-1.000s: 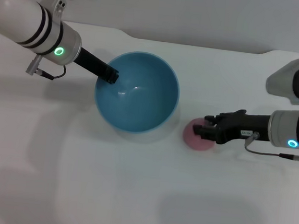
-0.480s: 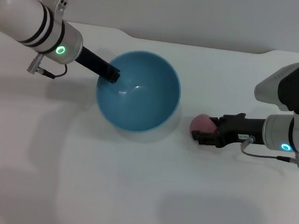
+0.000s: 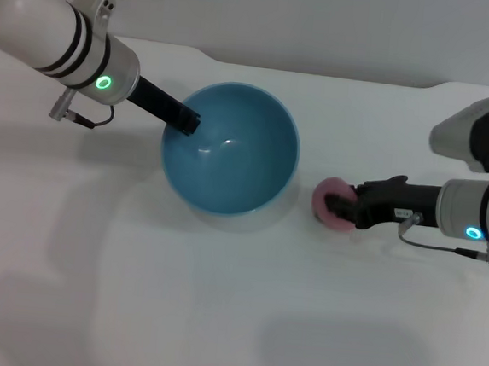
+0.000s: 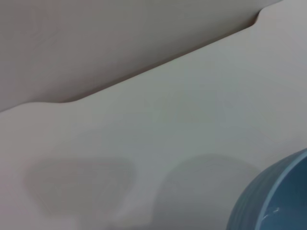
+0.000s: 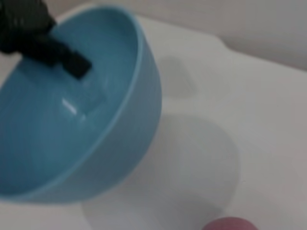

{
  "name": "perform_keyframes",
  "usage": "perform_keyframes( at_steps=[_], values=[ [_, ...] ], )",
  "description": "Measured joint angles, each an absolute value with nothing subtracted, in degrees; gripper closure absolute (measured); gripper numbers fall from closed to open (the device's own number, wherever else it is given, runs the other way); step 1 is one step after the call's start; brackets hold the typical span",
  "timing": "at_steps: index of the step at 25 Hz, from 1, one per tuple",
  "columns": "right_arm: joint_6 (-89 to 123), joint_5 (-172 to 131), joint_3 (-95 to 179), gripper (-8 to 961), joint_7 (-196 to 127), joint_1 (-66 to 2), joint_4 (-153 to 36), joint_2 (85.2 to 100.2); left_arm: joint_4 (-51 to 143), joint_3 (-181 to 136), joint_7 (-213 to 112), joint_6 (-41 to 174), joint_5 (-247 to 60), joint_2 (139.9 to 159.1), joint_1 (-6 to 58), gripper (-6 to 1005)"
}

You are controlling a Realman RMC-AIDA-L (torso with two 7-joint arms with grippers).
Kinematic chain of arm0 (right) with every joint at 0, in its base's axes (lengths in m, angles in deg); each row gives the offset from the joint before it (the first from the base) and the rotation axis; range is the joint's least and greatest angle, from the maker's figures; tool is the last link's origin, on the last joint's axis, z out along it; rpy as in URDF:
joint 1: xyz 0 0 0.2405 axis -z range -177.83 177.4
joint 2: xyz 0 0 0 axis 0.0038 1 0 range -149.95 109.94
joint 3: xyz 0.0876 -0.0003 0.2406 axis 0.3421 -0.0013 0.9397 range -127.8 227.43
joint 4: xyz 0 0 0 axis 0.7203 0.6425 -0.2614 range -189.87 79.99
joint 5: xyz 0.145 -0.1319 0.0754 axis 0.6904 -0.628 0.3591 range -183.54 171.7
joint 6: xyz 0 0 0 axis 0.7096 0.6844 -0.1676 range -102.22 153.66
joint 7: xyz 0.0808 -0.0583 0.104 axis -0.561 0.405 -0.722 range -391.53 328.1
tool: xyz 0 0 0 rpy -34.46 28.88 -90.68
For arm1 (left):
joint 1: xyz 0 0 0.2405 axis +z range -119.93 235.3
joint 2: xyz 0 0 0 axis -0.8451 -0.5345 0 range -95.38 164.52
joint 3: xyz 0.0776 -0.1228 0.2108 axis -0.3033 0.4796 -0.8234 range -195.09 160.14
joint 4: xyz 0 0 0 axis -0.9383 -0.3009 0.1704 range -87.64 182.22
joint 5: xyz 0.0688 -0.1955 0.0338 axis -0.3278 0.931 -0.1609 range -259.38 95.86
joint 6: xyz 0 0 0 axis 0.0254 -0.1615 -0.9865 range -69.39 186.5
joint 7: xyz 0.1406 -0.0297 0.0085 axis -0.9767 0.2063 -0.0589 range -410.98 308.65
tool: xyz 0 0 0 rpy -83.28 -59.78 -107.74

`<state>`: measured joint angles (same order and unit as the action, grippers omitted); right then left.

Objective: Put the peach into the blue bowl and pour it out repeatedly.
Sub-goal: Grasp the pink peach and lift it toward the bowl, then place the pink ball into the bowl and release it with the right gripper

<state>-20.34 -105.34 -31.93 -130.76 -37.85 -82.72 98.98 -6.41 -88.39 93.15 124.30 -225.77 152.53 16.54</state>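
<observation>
The blue bowl point(image 3: 229, 160) is held up over the white table in the middle of the head view. My left gripper point(image 3: 185, 122) is shut on its left rim, with one black finger inside the bowl. The bowl is empty. It also shows in the left wrist view point(image 4: 280, 199) and the right wrist view point(image 5: 81, 110), where the left gripper's black fingers point(image 5: 48, 45) grip the rim. The pink peach point(image 3: 327, 199) lies just right of the bowl. My right gripper point(image 3: 342, 207) is closing on it from the right. The peach's top shows in the right wrist view point(image 5: 230, 224).
The white table point(image 3: 215, 317) ends at a back edge with a stepped notch point(image 3: 208, 57) behind the bowl. Both forearms reach in from the sides, the left point(image 3: 60, 34) and the right point(image 3: 481, 217).
My right gripper opened wider around the peach and is now closing on it. The peach shifted slightly to the right. The bowl moved a little right with the left gripper.
</observation>
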Motion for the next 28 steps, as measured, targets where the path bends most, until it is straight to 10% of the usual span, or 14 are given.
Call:
perform_keyframes(
  at_steps=[14, 28],
  values=[
    [-32.18, -103.25, -18.34, 793, -127.5, -26.87, -100.33, 98.49, -5.82, -101.31, 99.53, 124.82, -225.34, 152.73, 14.35, 1000],
    [-55.73, -103.45, -19.67, 889, -120.47, -29.48, -103.13, 98.53, -2.56, -115.66, 104.83, 123.31, -220.35, 153.12, 8.65, 1001]
  ],
)
